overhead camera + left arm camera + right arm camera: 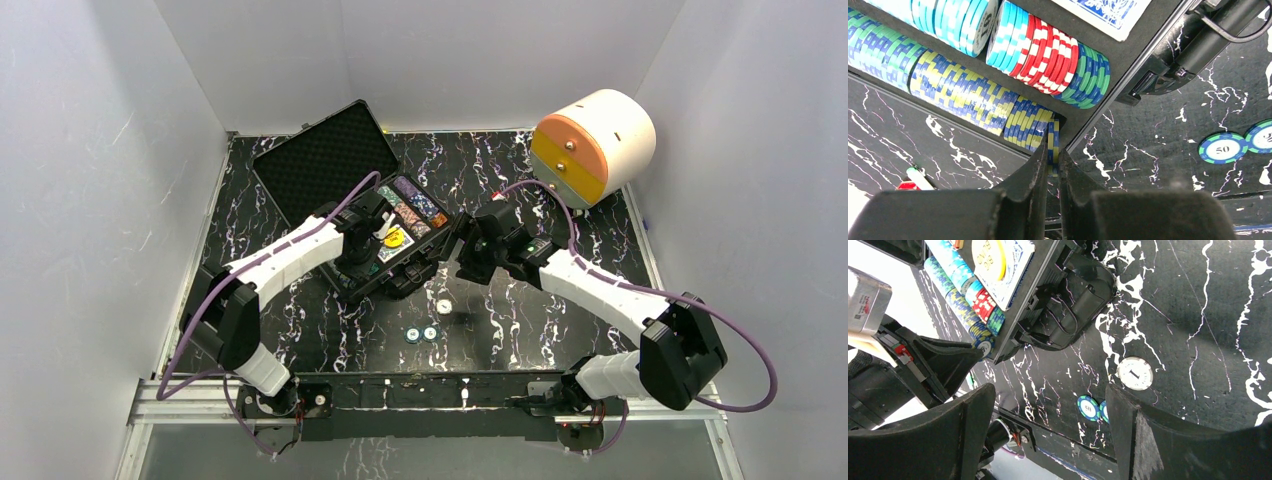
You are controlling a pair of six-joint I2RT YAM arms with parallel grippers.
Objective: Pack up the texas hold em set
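Closest to the arm bases, two green-and-blue chips (412,334) lie side by side on the bench (560,330) in front of the case (325,160). A white chip (443,307) sits just beyond them, nearer the case's handle (1083,305). The case stands open with its lid tipped back, chip rows and a yellow button (394,238) inside. At a handle-side corner of the case, the left gripper (1052,155) is pinched narrow on a blue-and-yellow chip (1053,137), on edge at a row's end. The right gripper (1048,405) hangs spread wide and empty just right of the case. Beyond the case to the right lies a white cylinder (595,145).
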